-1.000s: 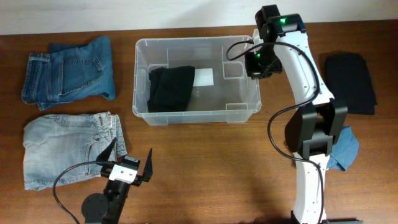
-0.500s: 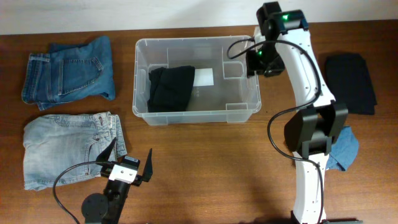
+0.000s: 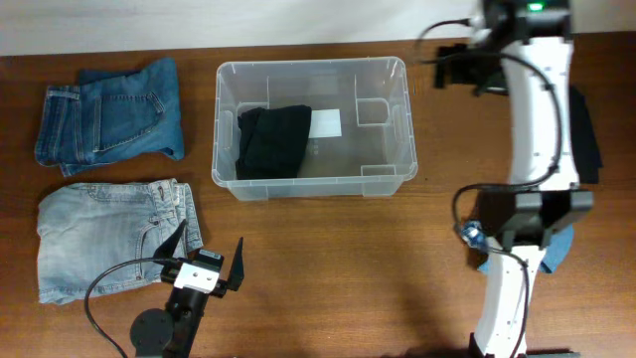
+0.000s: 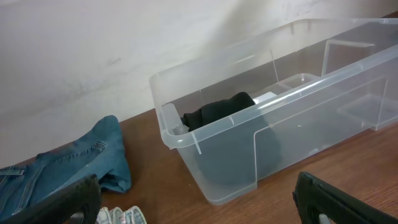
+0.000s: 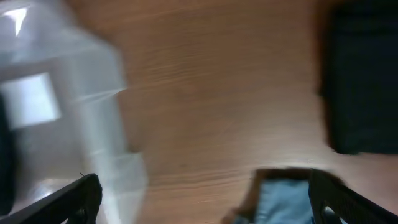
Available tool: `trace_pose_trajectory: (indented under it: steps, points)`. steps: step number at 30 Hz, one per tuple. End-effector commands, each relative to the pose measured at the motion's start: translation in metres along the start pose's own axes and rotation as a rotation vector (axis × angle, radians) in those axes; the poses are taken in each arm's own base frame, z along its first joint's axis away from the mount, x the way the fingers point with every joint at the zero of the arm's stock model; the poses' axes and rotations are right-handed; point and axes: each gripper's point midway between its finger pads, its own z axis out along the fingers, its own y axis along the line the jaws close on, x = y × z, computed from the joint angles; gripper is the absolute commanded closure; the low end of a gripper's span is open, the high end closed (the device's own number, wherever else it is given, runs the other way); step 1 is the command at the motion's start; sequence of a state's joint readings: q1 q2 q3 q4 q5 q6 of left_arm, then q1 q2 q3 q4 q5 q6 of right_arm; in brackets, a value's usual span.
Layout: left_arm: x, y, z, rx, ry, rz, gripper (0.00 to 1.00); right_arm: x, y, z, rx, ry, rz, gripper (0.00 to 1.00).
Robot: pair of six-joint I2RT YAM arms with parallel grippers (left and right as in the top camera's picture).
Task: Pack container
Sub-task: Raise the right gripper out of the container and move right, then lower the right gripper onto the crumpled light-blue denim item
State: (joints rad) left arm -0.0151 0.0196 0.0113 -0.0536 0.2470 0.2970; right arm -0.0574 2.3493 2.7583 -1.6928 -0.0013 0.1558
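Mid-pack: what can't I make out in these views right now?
Right wrist: motion blur smears the container and the loose black garment.
Overhead: the right arm covers part of that garment and the blue cloth.
Left wrist: the frame edge cuts off the container's right end.

A robotics lab: a white robot arm (image 3: 542, 119) stands at a wooden table (image 3: 328, 268)
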Motion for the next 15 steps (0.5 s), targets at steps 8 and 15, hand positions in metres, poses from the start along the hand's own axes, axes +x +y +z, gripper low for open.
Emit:
trace_pose_trajectory:
  steps: [8,15]
  points:
    - [0.002,0.001,0.000,-0.004,0.004,0.010,0.01,0.024,-0.084,0.019,-0.050,0.143,0.272,0.01]
    - [0.002,0.001,0.000,-0.004,0.004,0.010,0.01,0.039,-0.136,0.028,0.158,0.182,0.387,0.02]
